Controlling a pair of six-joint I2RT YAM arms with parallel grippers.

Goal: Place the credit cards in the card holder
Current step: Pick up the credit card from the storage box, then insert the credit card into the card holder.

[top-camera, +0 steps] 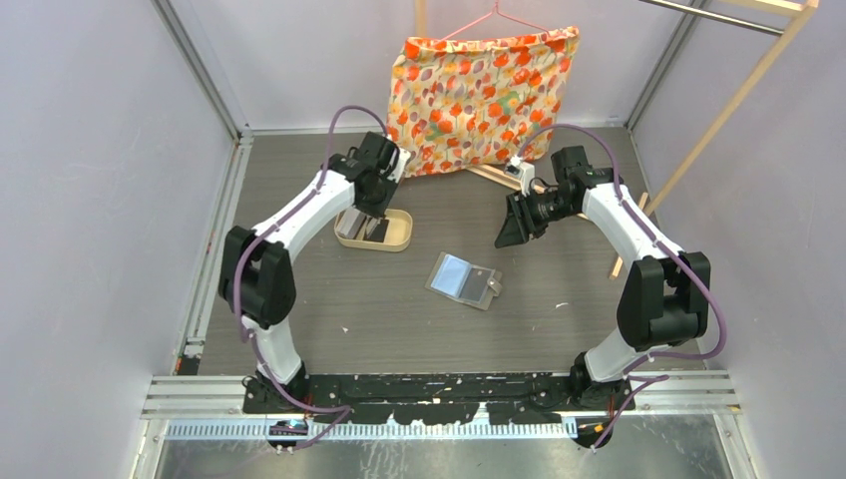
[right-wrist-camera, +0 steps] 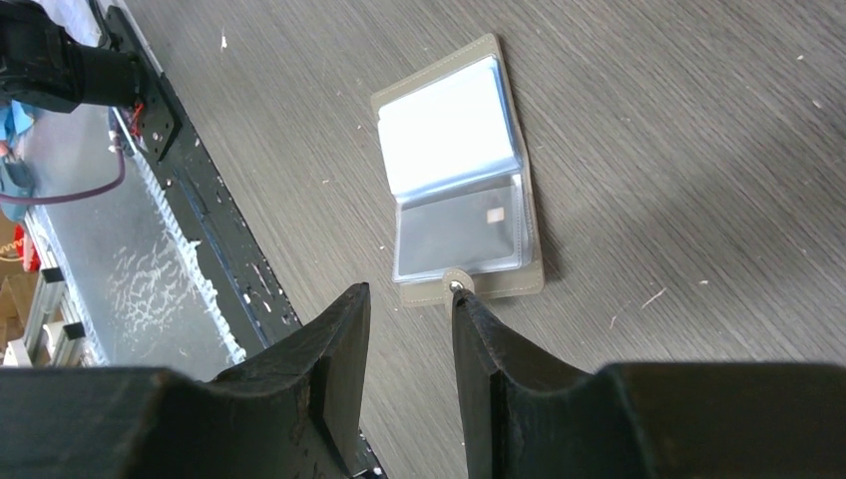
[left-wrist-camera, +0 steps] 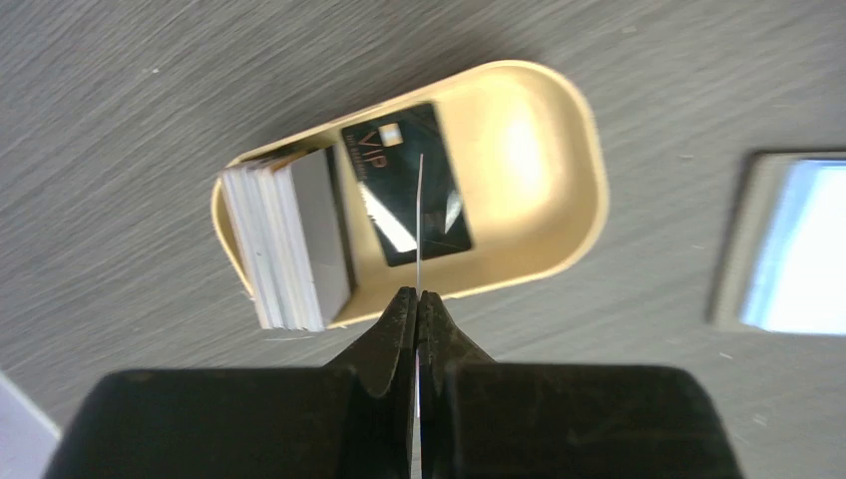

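- Left wrist view: left gripper [left-wrist-camera: 417, 294] pinches a thin card [left-wrist-camera: 422, 220] edge-on, its long axis pointing away over the tan tray [left-wrist-camera: 589, 190].
- Black card [left-wrist-camera: 394, 200] lies flat in the tray and reads "VIP".
- Pale cards [left-wrist-camera: 284, 244] stand stacked at the tray's end.
- Card holder [top-camera: 464, 278] lies open right of the tray.
- Right gripper [right-wrist-camera: 409, 292] is half-open and empty.

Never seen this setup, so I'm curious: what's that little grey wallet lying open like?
The wallet lies open and flat in the middle of the table. Grey leather-like cover, clear plastic pockets inside: one glares pale blue, the other seems to hold a grey card. A tab with a metal snap sticks out. Only the table touches it.
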